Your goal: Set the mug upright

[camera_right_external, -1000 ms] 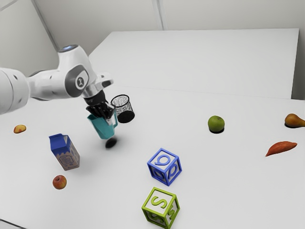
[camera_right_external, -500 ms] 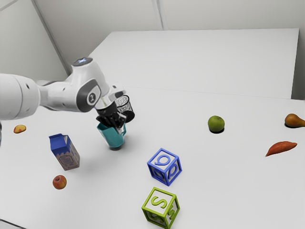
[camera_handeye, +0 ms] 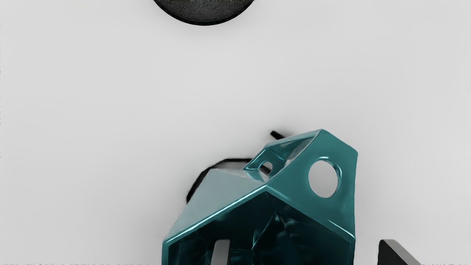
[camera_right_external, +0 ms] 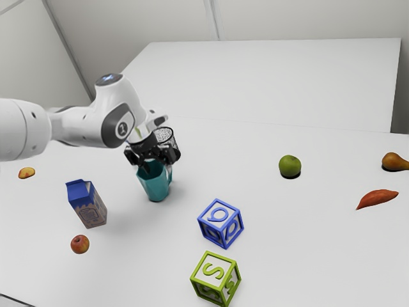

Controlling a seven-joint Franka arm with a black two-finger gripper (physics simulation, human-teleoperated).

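Observation:
The black gripper [camera_right_external: 158, 164] is at the rim of the teal mug [camera_right_external: 155, 185] in the exterior view. The mug stands on the table, mouth up and close to upright, its handle toward the wire basket. In the wrist view the gripper [camera_handeye: 308, 253] is open wide. One finger reaches inside the mouth of the mug [camera_handeye: 294, 198], while the other stands outside with a gap between it and the wall. The mug's base is hidden beneath its body in the wrist view.
A black wire basket [camera_right_external: 168, 142] stands just behind the mug. Nearby are a milk carton [camera_right_external: 87, 204] and an apple [camera_right_external: 80, 244]. Farther off lie a blue block [camera_right_external: 220, 223], a green block [camera_right_external: 216, 279] and a green fruit [camera_right_external: 289, 166].
The mug came down from a tilted hold above the table, shifted toward the exterior view's right and straightened. My gripper has let go of it and opened.

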